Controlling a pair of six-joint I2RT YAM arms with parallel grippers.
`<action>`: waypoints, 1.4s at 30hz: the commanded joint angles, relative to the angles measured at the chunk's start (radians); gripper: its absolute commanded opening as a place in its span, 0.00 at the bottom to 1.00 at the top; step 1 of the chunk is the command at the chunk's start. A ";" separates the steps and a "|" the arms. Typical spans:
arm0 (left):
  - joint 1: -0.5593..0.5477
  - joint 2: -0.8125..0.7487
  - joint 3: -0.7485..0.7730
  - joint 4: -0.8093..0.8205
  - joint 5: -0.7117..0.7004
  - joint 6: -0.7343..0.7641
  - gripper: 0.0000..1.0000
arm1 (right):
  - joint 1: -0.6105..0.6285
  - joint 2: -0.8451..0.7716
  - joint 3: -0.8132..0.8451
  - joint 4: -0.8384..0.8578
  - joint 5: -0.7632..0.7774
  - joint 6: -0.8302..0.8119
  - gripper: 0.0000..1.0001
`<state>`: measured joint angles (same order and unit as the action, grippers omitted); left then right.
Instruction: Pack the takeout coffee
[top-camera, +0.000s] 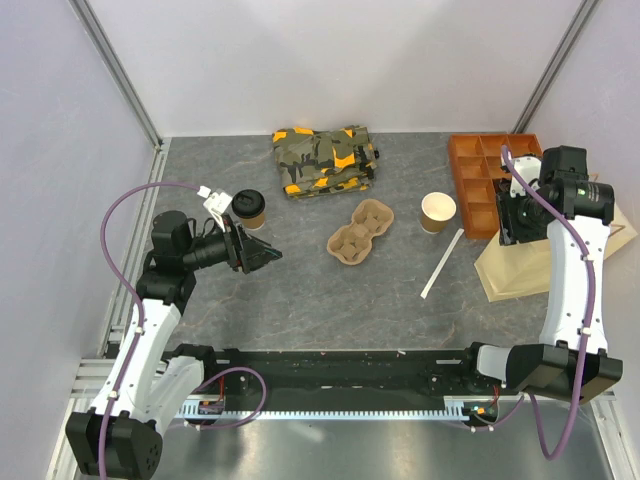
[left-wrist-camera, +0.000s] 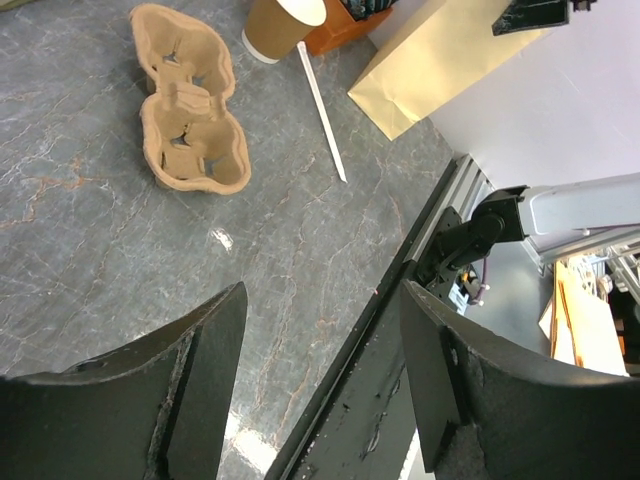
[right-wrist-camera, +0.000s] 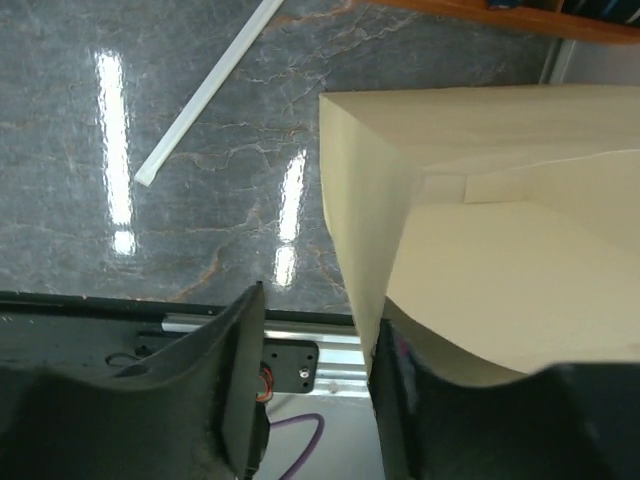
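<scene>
Takeout coffee (top-camera: 248, 207) near splayed left hand (left-wrist-camera: 322, 298)

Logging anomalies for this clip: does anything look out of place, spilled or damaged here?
No spill or damage shows. Two oddities: a tan cup stands lidless beside the orange tray, and a camouflage-patterned bundle at the back seems unrelated to coffee packing.

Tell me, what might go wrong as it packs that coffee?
The left gripper is open beside the takeout coffee, not around it; a clumsy approach might tip it. The similar lidless cup could be taken by mistake. The paper bag stands upright by the right gripper, but its mouth may not hold open.
</scene>
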<state>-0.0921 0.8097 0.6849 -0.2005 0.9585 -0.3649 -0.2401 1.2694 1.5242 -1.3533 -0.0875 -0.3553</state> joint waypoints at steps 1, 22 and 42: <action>-0.003 0.008 0.039 0.036 -0.021 -0.023 0.69 | -0.007 -0.088 0.016 -0.069 -0.049 0.004 0.40; 0.014 0.020 0.191 -0.080 -0.118 -0.075 0.68 | -0.002 -0.068 0.507 -0.043 -0.647 -0.001 0.00; 0.255 0.046 0.341 -0.220 -0.169 -0.166 0.68 | 1.034 0.146 0.557 0.224 -0.294 -0.124 0.00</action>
<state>0.1184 0.8391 0.9806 -0.4114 0.7643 -0.4644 0.5964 1.3853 2.0441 -1.1622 -0.5671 -0.3244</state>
